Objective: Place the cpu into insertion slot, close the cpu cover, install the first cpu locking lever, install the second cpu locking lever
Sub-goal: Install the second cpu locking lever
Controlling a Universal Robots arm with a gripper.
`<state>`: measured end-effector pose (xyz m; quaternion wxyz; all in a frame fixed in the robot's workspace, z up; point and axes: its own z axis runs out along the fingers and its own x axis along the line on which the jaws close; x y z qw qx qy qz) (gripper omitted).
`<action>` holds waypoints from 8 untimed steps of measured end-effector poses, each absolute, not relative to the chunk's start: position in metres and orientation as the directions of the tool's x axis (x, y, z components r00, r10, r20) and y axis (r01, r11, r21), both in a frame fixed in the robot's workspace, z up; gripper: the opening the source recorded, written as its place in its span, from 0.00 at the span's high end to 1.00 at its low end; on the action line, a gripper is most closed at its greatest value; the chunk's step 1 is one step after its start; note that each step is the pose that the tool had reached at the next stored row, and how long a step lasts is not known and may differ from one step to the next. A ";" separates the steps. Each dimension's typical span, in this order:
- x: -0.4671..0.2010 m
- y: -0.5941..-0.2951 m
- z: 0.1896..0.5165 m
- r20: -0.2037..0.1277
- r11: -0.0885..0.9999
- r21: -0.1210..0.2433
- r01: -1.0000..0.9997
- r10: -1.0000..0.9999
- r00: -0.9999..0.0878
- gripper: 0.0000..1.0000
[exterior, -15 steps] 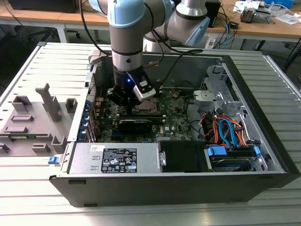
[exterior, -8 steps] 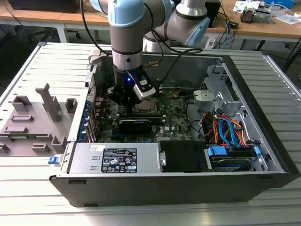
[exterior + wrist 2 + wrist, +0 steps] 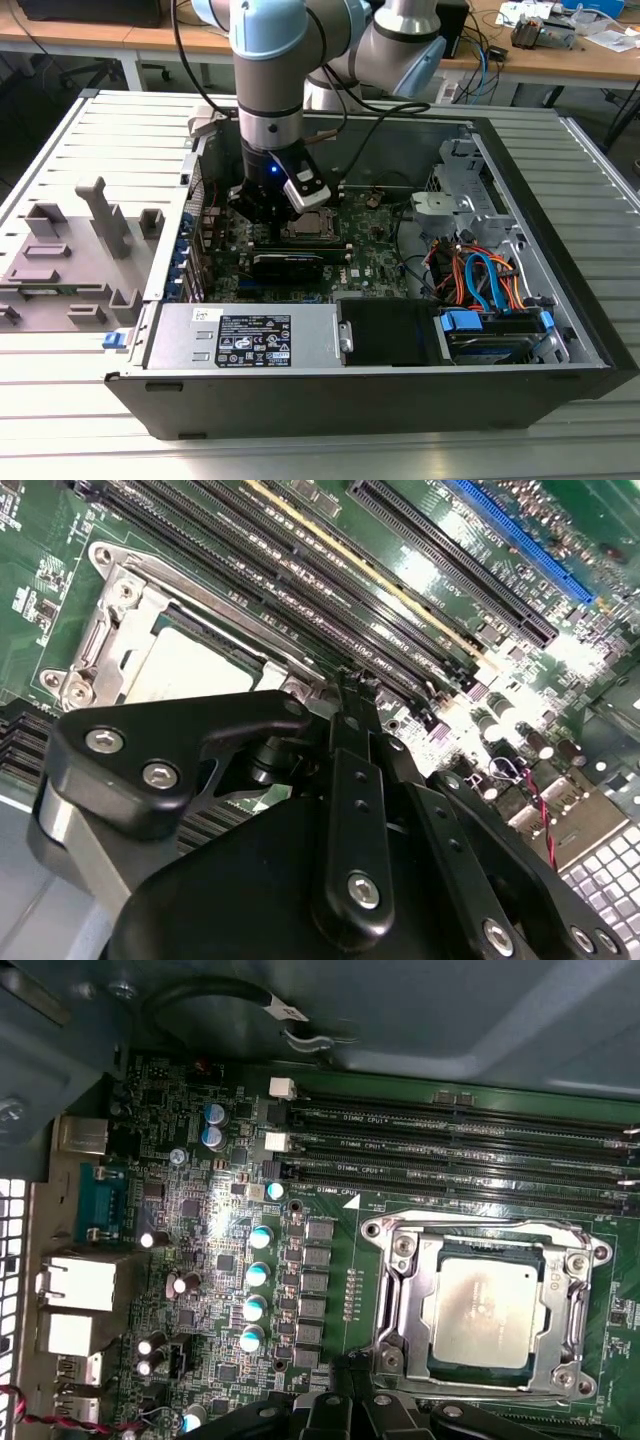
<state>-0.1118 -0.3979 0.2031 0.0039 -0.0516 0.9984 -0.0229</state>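
The cpu (image 3: 488,1305), a pale silver square chip, lies flat in its socket on the green motherboard (image 3: 200,1210). The silvery cpu cover (image 3: 400,1290) lies down around it, and the chip's top shows through the cover's window. A thin metal lever rod (image 3: 480,1227) runs along the socket edge beside the memory slots. My black gripper (image 3: 350,1365) stands low at the corner of the socket, its fingers drawn together at the tips. In the second wrist view the fingertips (image 3: 347,692) sit just beside the cover (image 3: 118,610) and the cpu (image 3: 190,665). The exterior view has the gripper (image 3: 268,215) just left of the socket (image 3: 312,226).
The open computer case (image 3: 380,400) lies on a slatted table. Long black memory slots (image 3: 470,1145) run beside the socket. Capacitors (image 3: 258,1272) stand near the gripper. Drive bays and orange and blue cables (image 3: 480,275) fill the exterior view's right. Grey fixtures (image 3: 90,240) sit on the left.
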 end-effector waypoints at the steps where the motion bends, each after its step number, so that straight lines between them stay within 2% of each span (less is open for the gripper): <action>1: -0.112 -0.398 0.203 -0.006 0.993 -0.046 -0.104 -0.104 -0.995 0.89; 8: -0.112 -0.397 0.203 -0.005 0.993 -0.047 -0.107 -0.107 -0.994 0.89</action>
